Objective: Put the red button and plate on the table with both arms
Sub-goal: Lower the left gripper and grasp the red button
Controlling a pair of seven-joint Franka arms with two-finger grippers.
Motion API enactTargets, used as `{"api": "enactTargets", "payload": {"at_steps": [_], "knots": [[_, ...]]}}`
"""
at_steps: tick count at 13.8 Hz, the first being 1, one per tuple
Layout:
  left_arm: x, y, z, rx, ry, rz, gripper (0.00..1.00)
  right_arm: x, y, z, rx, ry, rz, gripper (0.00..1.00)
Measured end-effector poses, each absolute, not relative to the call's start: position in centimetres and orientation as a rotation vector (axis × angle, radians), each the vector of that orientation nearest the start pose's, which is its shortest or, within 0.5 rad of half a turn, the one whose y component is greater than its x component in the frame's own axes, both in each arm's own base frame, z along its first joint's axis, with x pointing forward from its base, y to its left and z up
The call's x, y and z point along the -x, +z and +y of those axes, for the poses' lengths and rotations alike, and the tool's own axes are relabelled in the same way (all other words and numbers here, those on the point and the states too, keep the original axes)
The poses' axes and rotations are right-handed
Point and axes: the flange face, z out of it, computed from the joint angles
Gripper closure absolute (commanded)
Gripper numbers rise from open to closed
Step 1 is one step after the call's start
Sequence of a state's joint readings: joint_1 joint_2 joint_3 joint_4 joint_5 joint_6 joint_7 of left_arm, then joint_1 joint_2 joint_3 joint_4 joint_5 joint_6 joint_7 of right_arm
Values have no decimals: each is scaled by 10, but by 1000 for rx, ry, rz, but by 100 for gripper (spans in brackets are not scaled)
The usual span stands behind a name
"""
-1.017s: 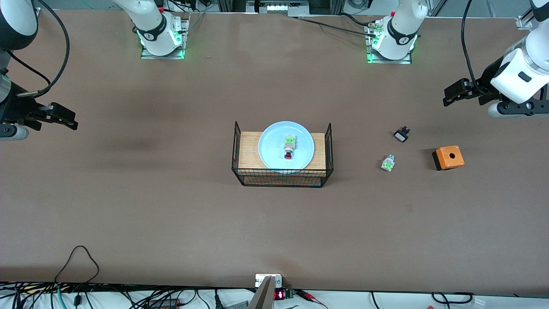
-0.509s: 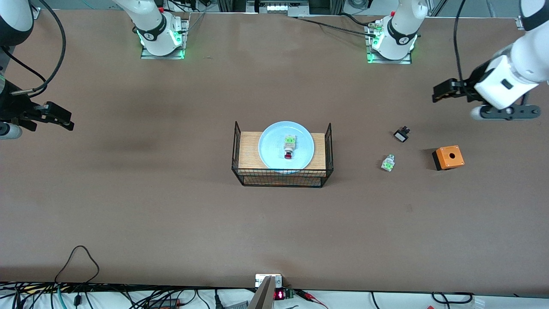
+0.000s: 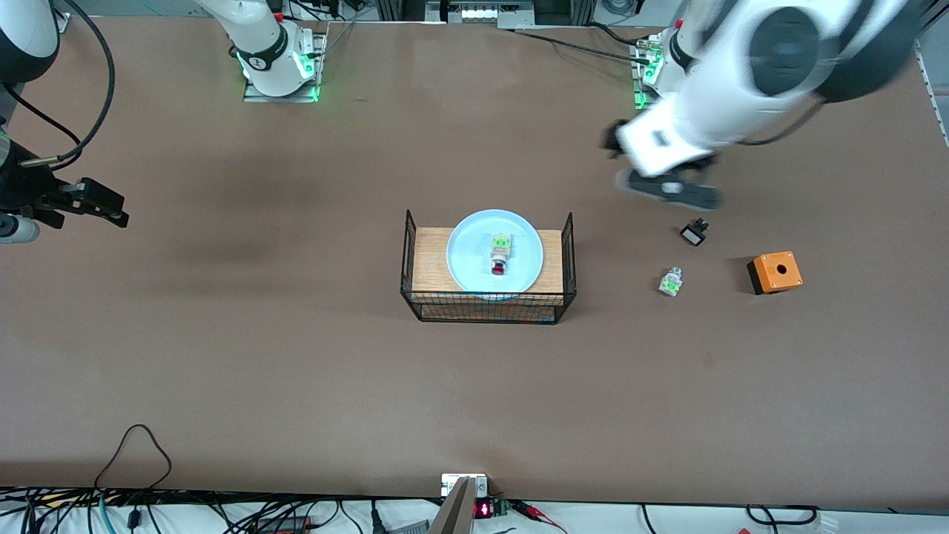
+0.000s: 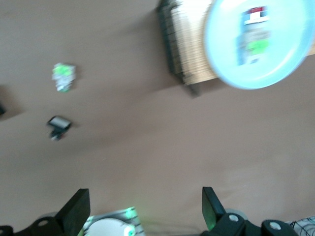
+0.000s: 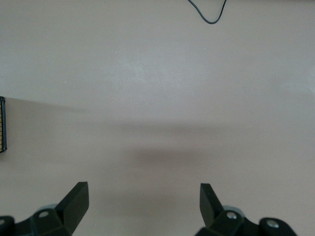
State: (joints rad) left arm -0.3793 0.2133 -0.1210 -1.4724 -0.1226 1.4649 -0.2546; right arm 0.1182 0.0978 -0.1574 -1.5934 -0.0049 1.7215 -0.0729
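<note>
So from the high front camera my left gripper (image 3: 615, 144) is mostly a smear of white arm over bare table (image 3: 296, 371) toward the left arm's end, and you can't really read the fingers there, but my left wrist view sorts that out: both fingers (image 4: 74, 211) stand wide apart with nothing between them. That same wrist view also picks up the pale-blue plate (image 4: 221, 49) sitting on the wood-topped wire basket (image 4: 177, 49), with the red button (image 4: 253, 29) lying on it, red cap at one end and green tab at the other, well apart from my open jaws. In the front view the plate (image 3: 467, 259) is on the basket (image 3: 430, 293) mid-table, the red button (image 3: 500, 256) on the plate with its red cap toward the camera. Over at the left arm's end there's a green-tabbed part (image 3: 671, 282), a small black part (image 3: 694, 233) farther from the camera than it, and an orange box with a hole (image 3: 775, 271). My right gripper (image 3: 100, 204) hangs over the right arm's end of the table, jaws spread and empty; its wrist view gives only bare tabletop, a sliver of basket (image 5: 2, 125) and a black cable (image 5: 206, 12).
</note>
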Motion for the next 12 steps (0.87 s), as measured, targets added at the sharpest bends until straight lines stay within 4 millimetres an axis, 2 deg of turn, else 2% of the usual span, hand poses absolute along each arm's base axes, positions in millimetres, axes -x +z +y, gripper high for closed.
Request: {"api": "enactTargets", "payload": {"at_steps": [3,8,10,12], "knots": [[-526,511,-374,3188,294,416,0,-595,572,-20,3163,-49,-56,0],[-523,422,-464,3233,178,253,0,-595,572,-20,3163,-50,-56,0],[-521,395,-482,3222,130,220,0,-595,572,-19,3163,-50,-56,0],[-526,377,-485,3207,99,215,0,-595,572,-19,3163,-51,-56,0]]}}
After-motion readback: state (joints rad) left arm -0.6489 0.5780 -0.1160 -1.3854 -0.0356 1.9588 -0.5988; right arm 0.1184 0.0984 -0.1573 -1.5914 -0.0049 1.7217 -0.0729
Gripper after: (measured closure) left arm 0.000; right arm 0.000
